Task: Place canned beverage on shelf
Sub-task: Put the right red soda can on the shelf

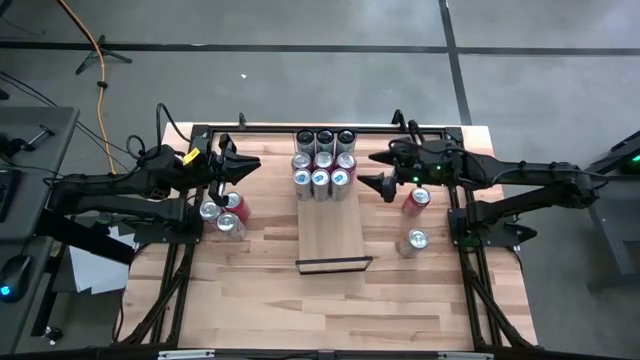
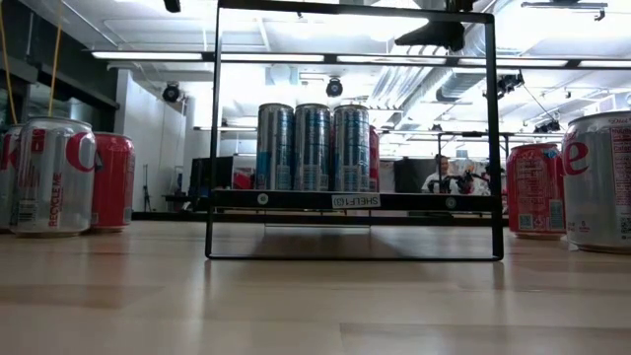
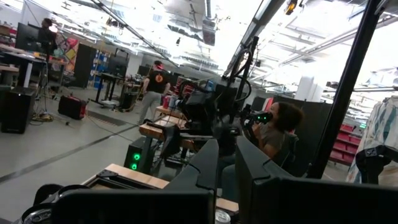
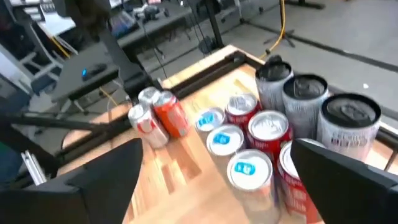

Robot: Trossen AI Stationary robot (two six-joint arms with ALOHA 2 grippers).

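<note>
**Cans crowd the far end of a shelf while two robot claws wait beside it**

Pale wood at the shelf's [image 1: 333, 238] near end is bare, closed by a thin black lip. Nine cans [image 1: 323, 163] stand in three rows at its far end, toward twelve o'clock: three dark ones behind, then red and silver ones. At three o'clock from them the right claw [image 1: 378, 170] hangs with fingers spread wide, holding nothing. A red can [image 1: 416, 200] and a silver can [image 1: 414, 241] stand on the table near it. At nine o'clock the left claw [image 1: 226, 172] is pinched shut above three more cans [image 1: 224, 213].
</note>
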